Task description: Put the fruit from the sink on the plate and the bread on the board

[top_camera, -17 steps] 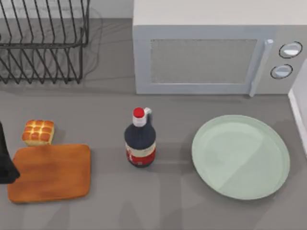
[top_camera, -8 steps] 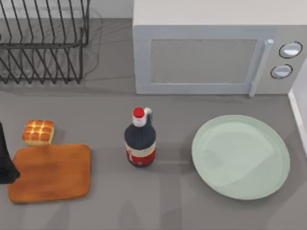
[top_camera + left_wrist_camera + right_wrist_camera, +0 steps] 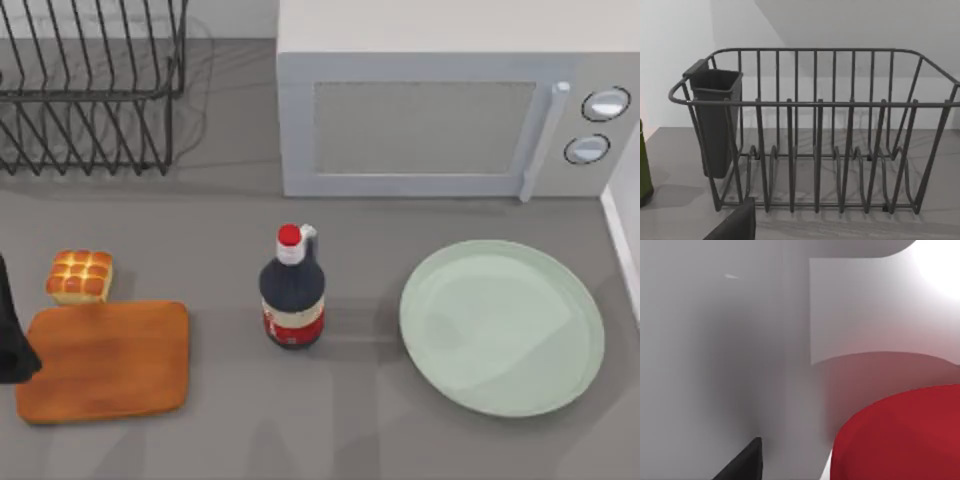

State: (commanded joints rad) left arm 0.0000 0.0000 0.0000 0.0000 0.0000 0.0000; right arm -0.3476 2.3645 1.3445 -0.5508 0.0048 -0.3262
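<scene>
The red fruit [image 3: 900,435] lies close in front of my right gripper [image 3: 742,462], low inside the pale sink [image 3: 740,340]; a dark piece of the gripper shows beside it. On the table's right side rests the pale green plate [image 3: 502,327], with nothing on it. The bread [image 3: 79,276] sits on the table just behind the wooden board [image 3: 105,360], at the left. My left arm [image 3: 12,330] hangs at the table's left edge beside the board. A dark piece of my left gripper [image 3: 737,225] shows facing the dish rack [image 3: 815,130].
A dark bottle [image 3: 292,295] with a red cap stands mid-table between board and plate. The microwave [image 3: 440,110] fills the back right, the wire dish rack [image 3: 90,90] the back left. The sink's white rim [image 3: 625,230] runs along the right edge.
</scene>
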